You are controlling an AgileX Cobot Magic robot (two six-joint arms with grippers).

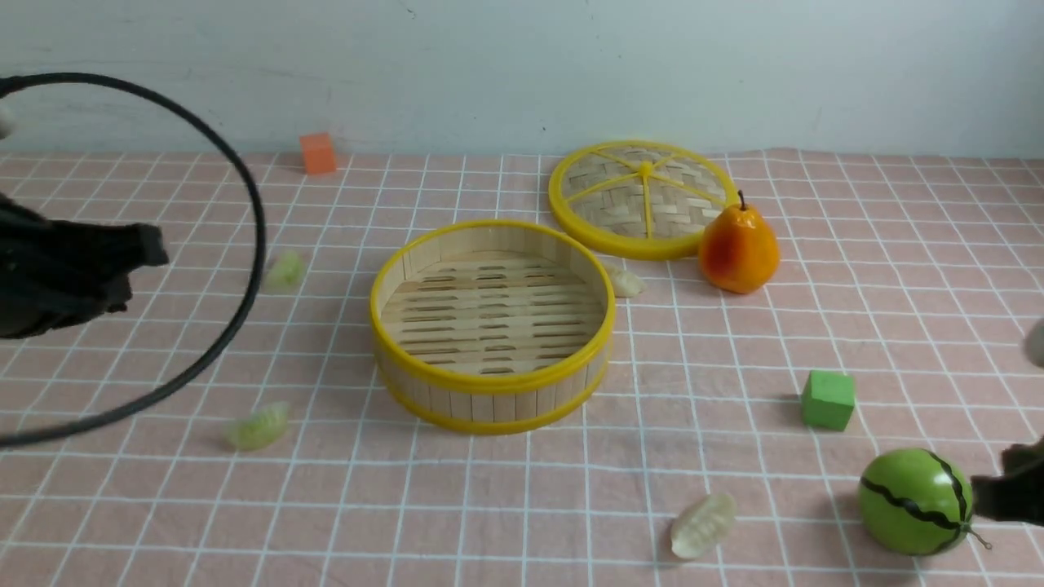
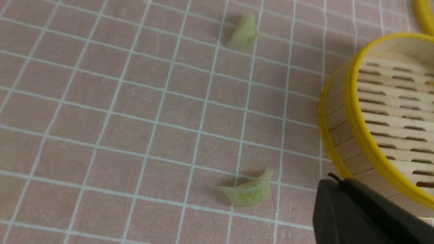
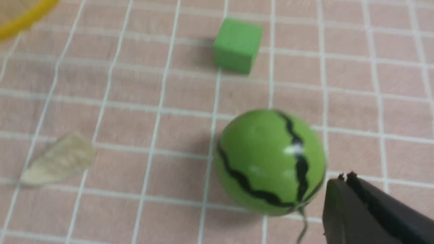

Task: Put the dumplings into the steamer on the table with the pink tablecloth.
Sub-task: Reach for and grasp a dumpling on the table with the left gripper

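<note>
The left gripper [image 2: 334, 183] is hanging over the table [image 1: 734, 342] with its black jaws pressed together, gripping nothing. Just ahead of its tip one pale green pleated toy dumpling [image 2: 249, 193] is lying on the pink tablecloth with white grid lines [image 2: 101, 135]. A second pale green dumpling [image 2: 244, 32] is lying well beyond, bare squares surrounding both. Close beside this gripper the round bamboo-slat steamer with yellow rims [image 2: 352, 112] is standing with its slatted floor holding nothing.

The right gripper [image 3: 342, 181] is also sitting fully closed and empty, its tip just beside the green black-striped watermelon ball [image 3: 271, 159]. A small green cube [image 3: 238, 44] is resting past the ball, and a whitish translucent dumpling [image 3: 59, 159] is lying well off to the ball's other side amid free cloth. The other whitish dumpling [image 1: 625, 282] is sitting just beside the steamer's far wall, near a glossy orange pear [image 1: 739, 249]. A pale wall [image 1: 571, 65] is closing off the cloth's far edge.
</note>
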